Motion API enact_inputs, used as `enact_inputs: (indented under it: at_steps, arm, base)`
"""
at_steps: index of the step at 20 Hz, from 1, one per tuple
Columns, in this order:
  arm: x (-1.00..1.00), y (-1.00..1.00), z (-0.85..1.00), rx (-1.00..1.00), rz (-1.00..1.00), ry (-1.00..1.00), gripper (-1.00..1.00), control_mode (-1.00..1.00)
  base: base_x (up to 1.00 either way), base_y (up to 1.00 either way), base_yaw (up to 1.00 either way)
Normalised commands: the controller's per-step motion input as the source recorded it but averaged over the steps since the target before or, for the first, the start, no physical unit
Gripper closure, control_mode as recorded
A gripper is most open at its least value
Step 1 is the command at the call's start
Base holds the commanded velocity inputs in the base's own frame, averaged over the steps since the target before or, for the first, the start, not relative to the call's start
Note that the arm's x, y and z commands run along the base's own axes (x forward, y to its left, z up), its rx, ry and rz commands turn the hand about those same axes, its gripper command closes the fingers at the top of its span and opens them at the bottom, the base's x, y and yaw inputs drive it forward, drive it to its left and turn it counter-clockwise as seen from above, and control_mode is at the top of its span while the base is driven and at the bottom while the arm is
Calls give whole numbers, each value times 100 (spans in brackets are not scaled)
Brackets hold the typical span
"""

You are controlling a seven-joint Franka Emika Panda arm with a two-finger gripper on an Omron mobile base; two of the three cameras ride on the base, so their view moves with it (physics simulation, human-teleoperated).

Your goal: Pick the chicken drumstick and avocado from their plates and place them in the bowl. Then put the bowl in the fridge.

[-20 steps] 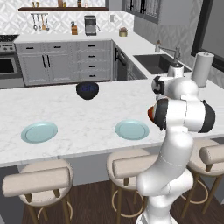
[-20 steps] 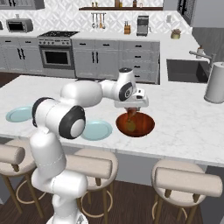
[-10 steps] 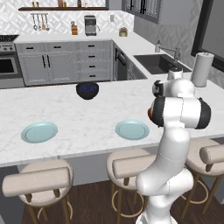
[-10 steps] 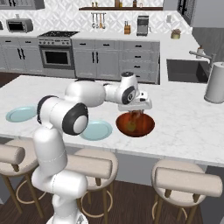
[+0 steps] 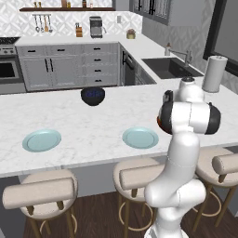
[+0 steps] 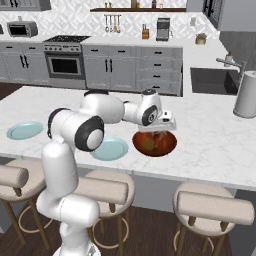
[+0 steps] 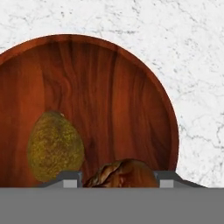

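— Where do the jaws point(image 7: 118, 179) stand?

— Directly above the bowl point(image 7: 109, 78), half parted, with the chicken drumstick point(image 7: 121, 175) between the tips; gripped or loose, I cannot tell.

— And the avocado point(image 7: 54, 146)?

— Olive, pebbled, lying inside the bowl just beside them. The bowl sits near the surface's point(image 6: 210, 145) front edge.

White marble island point(image 5: 93, 135) with padded stools point(image 5: 39, 193), grey cabinets point(image 6: 125, 65), dark wood floor point(image 5: 102, 214) beyond.
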Motion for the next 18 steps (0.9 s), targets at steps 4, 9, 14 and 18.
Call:
enact_inputs:
  at_steps: [4,9,14,18]
  arm:
    - [5,-20,-22,0,0,0,100,-100]
    - [0,-11,-18,0,0,0,100,-100]
    - [0,0,-19,0,0,0,100,-100]
    - [8,0,-17,0,0,0,100,-100]
  base:
    - [0,0,0]
    - [0,0,0]
    - [0,0,0]
    - [0,0,0]
